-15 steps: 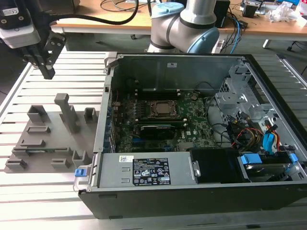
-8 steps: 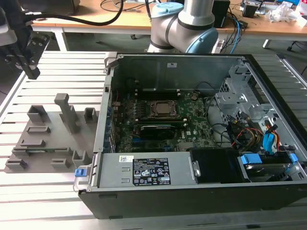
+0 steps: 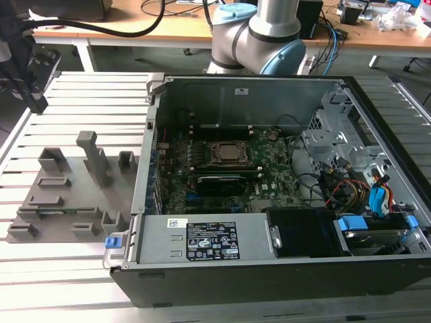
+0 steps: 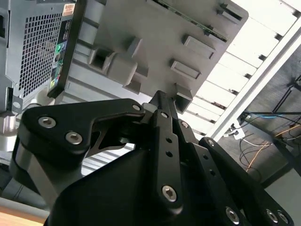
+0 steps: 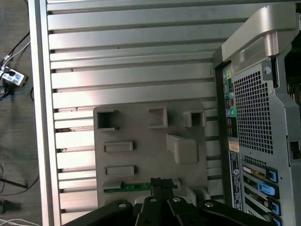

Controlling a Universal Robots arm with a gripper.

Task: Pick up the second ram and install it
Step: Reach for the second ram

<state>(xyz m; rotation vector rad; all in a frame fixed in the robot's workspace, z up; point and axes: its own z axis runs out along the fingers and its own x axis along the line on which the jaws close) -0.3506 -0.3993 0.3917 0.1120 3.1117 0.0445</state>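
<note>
The second ram [image 5: 126, 187] is a thin green stick lying in a slot of the grey fixture plate [image 5: 141, 132]. In the second wrist view the ram [image 4: 184, 17] shows as a green edge on the fixture plate [image 4: 155, 28]. In the exterior view the ram [image 3: 62, 211] lies near the plate's front edge. My gripper [image 5: 160, 182] hangs above the plate with its black fingers pressed together and nothing between them. Its tips [image 4: 160, 100] are off one end of the stick, apart from it. In the exterior view the gripper [image 3: 35, 101] is high at the far left.
The open computer case [image 3: 269, 282] stands beside the fixture plate [image 3: 67, 195] on the slatted aluminium table [image 3: 54, 269]. Inside it lie the green motherboard [image 3: 269, 168] and CPU socket [image 3: 229, 153]. Tall grey blocks [image 3: 94, 155] rise from the plate. The arm's base [image 3: 262, 33] is behind the case.
</note>
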